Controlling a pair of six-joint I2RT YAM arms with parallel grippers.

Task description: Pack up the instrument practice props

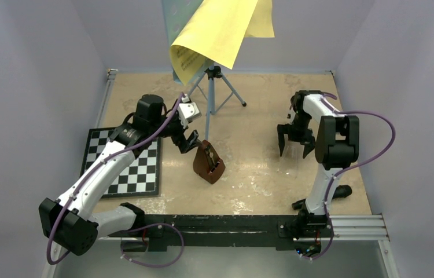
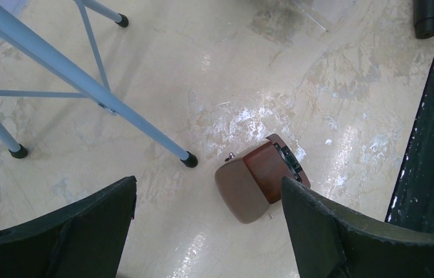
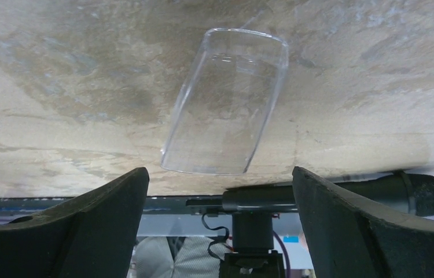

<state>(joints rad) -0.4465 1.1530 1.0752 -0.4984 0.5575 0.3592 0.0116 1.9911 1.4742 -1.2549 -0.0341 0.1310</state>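
Note:
The brown pyramid metronome (image 1: 209, 162) stands mid-table; the left wrist view shows its top (image 2: 258, 179) below and slightly right of centre. My left gripper (image 1: 190, 141) (image 2: 208, 182) hangs open just left of and above it, touching nothing. The light-blue music stand (image 1: 210, 95) rises on thin tripod legs behind, one foot (image 2: 189, 160) close to the metronome. Yellow music sheets (image 1: 220, 29) droop over its top. My right gripper (image 1: 294, 145) (image 3: 219, 171) is open and empty above a clear plastic cover (image 3: 226, 104) lying flat on the table.
A black-and-white chessboard (image 1: 125, 162) lies at the left under my left arm. A black cylinder (image 1: 339, 191) (image 3: 423, 188) rests near the front right edge. A black rail (image 1: 226, 223) runs along the near edge. Grey walls enclose the table.

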